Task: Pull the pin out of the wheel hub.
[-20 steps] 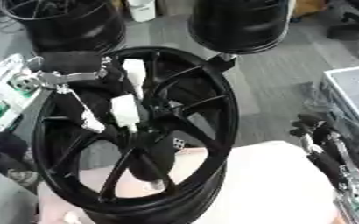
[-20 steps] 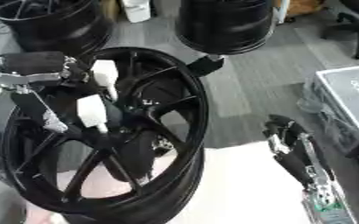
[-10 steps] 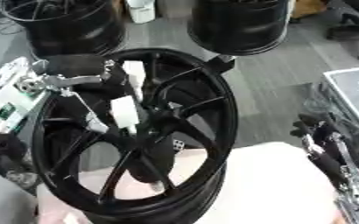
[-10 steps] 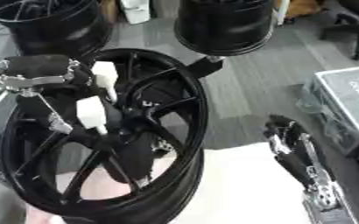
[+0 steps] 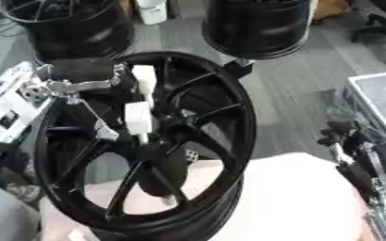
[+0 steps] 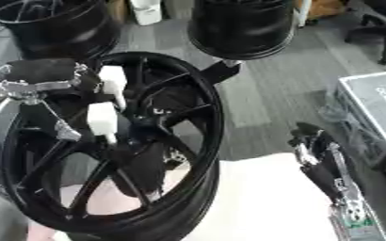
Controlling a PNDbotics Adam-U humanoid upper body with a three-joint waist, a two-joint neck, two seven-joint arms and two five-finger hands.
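**Two hands near one black wheel, left one reaching into the spokes**

One large black spoked wheel [image 5: 147, 146] is standing tilted on a pale, pinkish-white surface [image 5: 287, 197], its lower rim resting at that surface's left edge and its hub [image 5: 159, 143] facing the camera. The left hand [image 5: 139, 101] is coming in from the left side across the wheel's upper left rim, with its dark fingers [image 5: 137, 120] beside two white square-headed pegs standing at the hub. Whether those fingers are closing on anything cannot be told, since the dark hub and spokes are blending together behind them. Which peg is the pin cannot be made out; both are showing plainly at the hub.

The right hand [image 6: 320, 160] is resting idle beside the surface's right edge, near the lower right corner, fingers up and relaxed, holding nothing and well apart from the wheel.

Beyond the wheel, two more black rims [image 5: 258, 26] are standing on the grey floor, and a grey case [image 6: 373, 106] is lying at the right.
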